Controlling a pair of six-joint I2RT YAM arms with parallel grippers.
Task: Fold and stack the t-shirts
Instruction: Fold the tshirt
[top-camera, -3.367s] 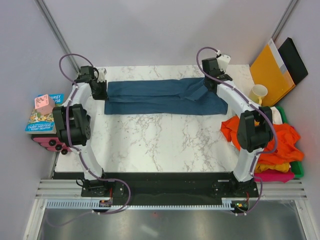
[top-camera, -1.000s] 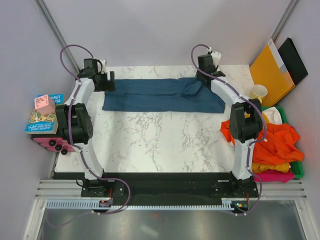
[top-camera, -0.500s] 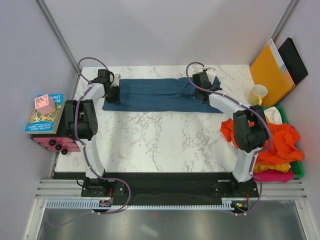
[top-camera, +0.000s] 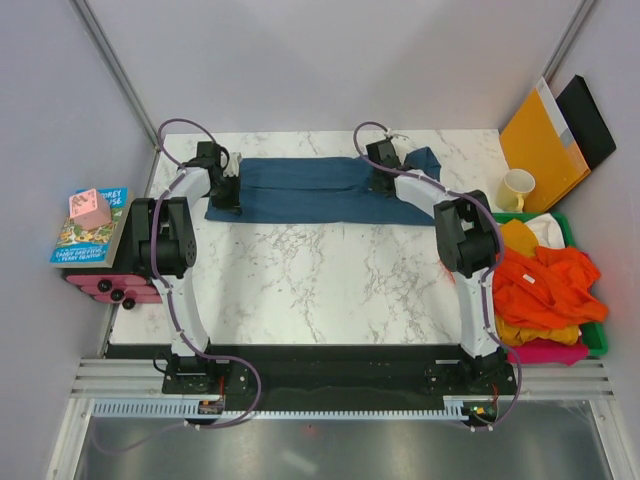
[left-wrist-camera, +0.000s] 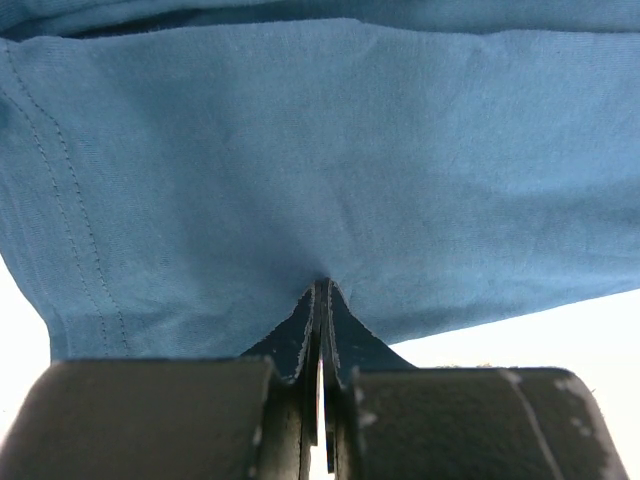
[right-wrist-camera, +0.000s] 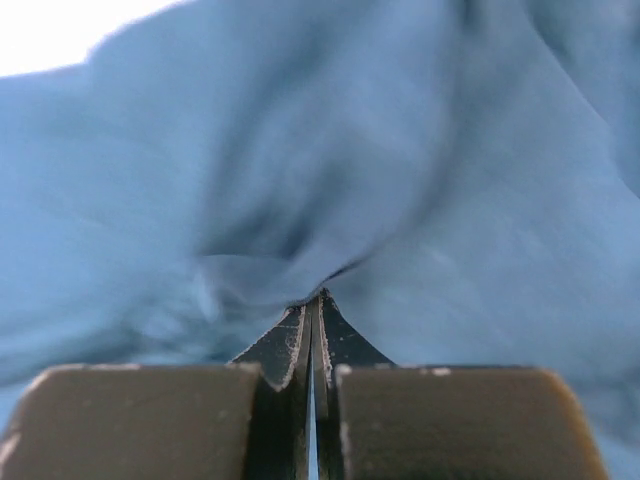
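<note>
A dark teal-blue t-shirt (top-camera: 310, 190) lies folded into a long band across the far side of the marble table (top-camera: 320, 280). My left gripper (top-camera: 230, 193) is at its left end. In the left wrist view the left gripper (left-wrist-camera: 322, 285) is shut, pinching the teal cloth (left-wrist-camera: 300, 150) near its hem. My right gripper (top-camera: 380, 170) is over the band's right part. Up close the right gripper (right-wrist-camera: 318, 295) is shut on a wrinkle of the same shirt (right-wrist-camera: 430, 180). The shirt's right end (top-camera: 425, 160) is bunched. Orange, yellow and pink t-shirts (top-camera: 545, 285) are heaped at the right.
The heap sits in a green bin (top-camera: 598, 335) on the table's right side. Behind it are a cream mug (top-camera: 517, 187), an orange envelope (top-camera: 540, 135) and a black panel (top-camera: 590, 120). Books (top-camera: 88, 235) with a pink block (top-camera: 88, 208) lie at the left.
Both grippers came down onto the teal shirt and shut on it. The right gripper has moved left along the far edge, and the shirt's right end has bunched up.
</note>
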